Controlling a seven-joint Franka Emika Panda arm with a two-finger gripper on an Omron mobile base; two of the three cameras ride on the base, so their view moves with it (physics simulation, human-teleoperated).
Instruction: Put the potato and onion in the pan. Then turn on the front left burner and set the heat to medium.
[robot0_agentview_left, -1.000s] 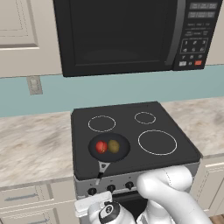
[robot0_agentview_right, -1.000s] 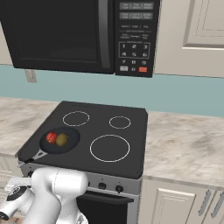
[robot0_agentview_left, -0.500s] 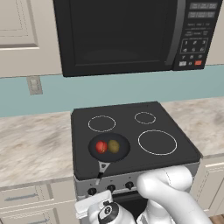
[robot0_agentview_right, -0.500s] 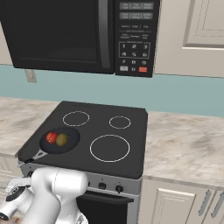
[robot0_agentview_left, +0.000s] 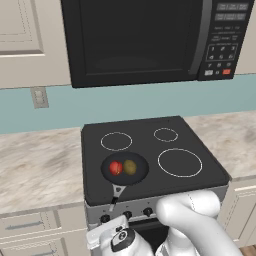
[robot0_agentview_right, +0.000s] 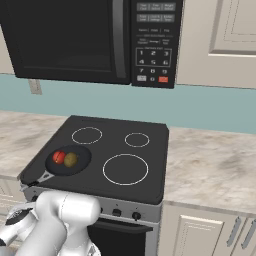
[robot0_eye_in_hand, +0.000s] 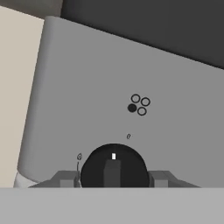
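Note:
The dark pan (robot0_agentview_left: 125, 176) (robot0_agentview_right: 80, 154) sits on the front left burner of the black cooktop (robot0_agentview_left: 150, 145), its handle pointing at the front edge. Inside it the red onion (robot0_agentview_left: 115, 167) (robot0_agentview_right: 59, 157) and the olive-brown potato (robot0_agentview_left: 130, 167) (robot0_agentview_right: 71, 160) lie side by side. In the hand view, my gripper (robot0_eye_in_hand: 113, 177) is at a black knob (robot0_eye_in_hand: 113, 166) on the grey stove panel, one finger tight against each side. The knob's white mark points a little left of the panel's "0" mark (robot0_eye_in_hand: 128, 136). Above the knob, a small burner diagram (robot0_eye_in_hand: 138, 105) has one filled dot.
A black microwave (robot0_agentview_left: 135, 40) hangs over the stove. Marble counters (robot0_agentview_left: 40, 165) (robot0_agentview_right: 210, 165) flank it. Other white-ringed zones include a large one (robot0_agentview_left: 179, 162) at the front right. More knobs (robot0_agentview_left: 148, 212) line the panel. My white arm (robot0_agentview_left: 195, 225) fills the space in front of the stove.

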